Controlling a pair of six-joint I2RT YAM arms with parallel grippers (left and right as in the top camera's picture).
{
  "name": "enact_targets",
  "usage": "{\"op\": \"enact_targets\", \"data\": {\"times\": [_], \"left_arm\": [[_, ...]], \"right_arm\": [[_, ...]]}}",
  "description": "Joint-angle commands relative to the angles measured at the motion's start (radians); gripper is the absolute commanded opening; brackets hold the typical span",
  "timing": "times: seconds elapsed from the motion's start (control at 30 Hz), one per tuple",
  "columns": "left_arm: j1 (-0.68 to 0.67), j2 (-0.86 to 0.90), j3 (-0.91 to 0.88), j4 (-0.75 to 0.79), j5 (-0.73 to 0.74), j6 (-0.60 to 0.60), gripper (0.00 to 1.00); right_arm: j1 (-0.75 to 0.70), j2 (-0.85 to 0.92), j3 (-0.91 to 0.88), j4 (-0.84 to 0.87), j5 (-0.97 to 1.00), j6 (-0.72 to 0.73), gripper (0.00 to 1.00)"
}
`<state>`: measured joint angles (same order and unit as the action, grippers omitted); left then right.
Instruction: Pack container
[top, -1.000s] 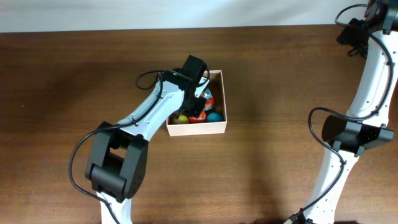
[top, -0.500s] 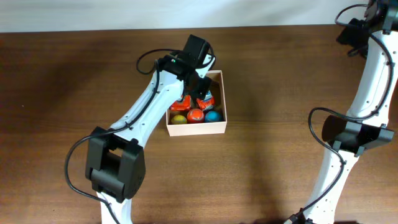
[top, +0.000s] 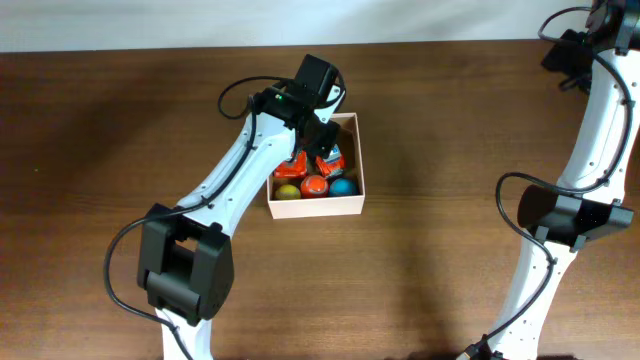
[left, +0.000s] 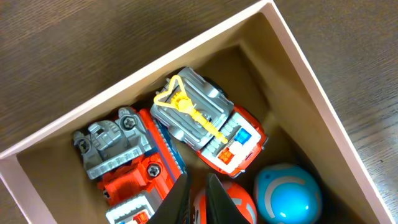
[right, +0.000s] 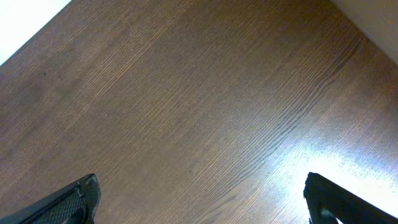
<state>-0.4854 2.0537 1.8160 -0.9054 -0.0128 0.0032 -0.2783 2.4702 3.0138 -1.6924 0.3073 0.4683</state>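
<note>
The container (top: 315, 208) is a cream-white square box near the table's middle, its rim (left: 311, 68) running diagonally through the left wrist view. Inside lie two orange-and-grey toy trucks (left: 124, 155) (left: 205, 124), an orange ball (left: 233, 202), a blue ball (left: 287, 193) and a yellow ball (top: 288, 192). My left gripper (left: 198, 177) hangs over the box's inside, shut, with nothing between its fingers; from overhead it (top: 312, 142) covers the box's far left part. My right gripper (right: 202, 186) stands open over bare wood, far from the box.
The right arm (top: 600, 110) rises along the table's right side to the far right corner. The white wall edge (right: 25, 25) shows beyond the table's far edge. Dark wood table (top: 120, 130) surrounds the box.
My left gripper has drawn back from the box's front toward its far side, uncovering more of the toy trucks. It has moved only slightly in the last half second. The right arm has not moved.
</note>
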Motion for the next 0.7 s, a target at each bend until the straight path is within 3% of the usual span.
{"op": "enact_targets", "data": {"times": [0.0,0.13,0.3,0.37,0.43,0.53,0.57,0.67], "left_arm": [[0.001,-0.010,0.037,-0.020,-0.027,-0.056,0.06],[0.034,-0.073,0.085,-0.069,-0.086,-0.116,0.07],[0.117,-0.182,0.106,-0.104,-0.156,-0.127,0.25],[0.158,-0.218,0.106,-0.129,-0.197,-0.131,0.37],[0.211,-0.246,0.106,-0.165,-0.233,-0.130,0.61],[0.280,-0.261,0.106,-0.215,-0.245,-0.130,0.72],[0.293,-0.261,0.106,-0.223,-0.245,-0.130,0.98],[0.316,-0.259,0.105,-0.233,-0.229,-0.130,0.99]], "right_arm": [[-0.004,-0.029,0.015,-0.006,0.018,0.008,0.99],[-0.004,-0.029,0.015,-0.006,0.018,0.008,0.99],[-0.004,-0.029,0.015,-0.006,0.018,0.008,0.99],[-0.004,-0.029,0.015,-0.006,0.018,0.008,0.99],[-0.003,-0.029,0.015,-0.006,0.018,0.008,0.99],[-0.004,-0.029,0.015,-0.006,0.018,0.008,0.99],[-0.004,-0.029,0.015,-0.006,0.018,0.008,0.99],[-0.004,-0.029,0.015,-0.006,0.018,0.008,0.99]]}}
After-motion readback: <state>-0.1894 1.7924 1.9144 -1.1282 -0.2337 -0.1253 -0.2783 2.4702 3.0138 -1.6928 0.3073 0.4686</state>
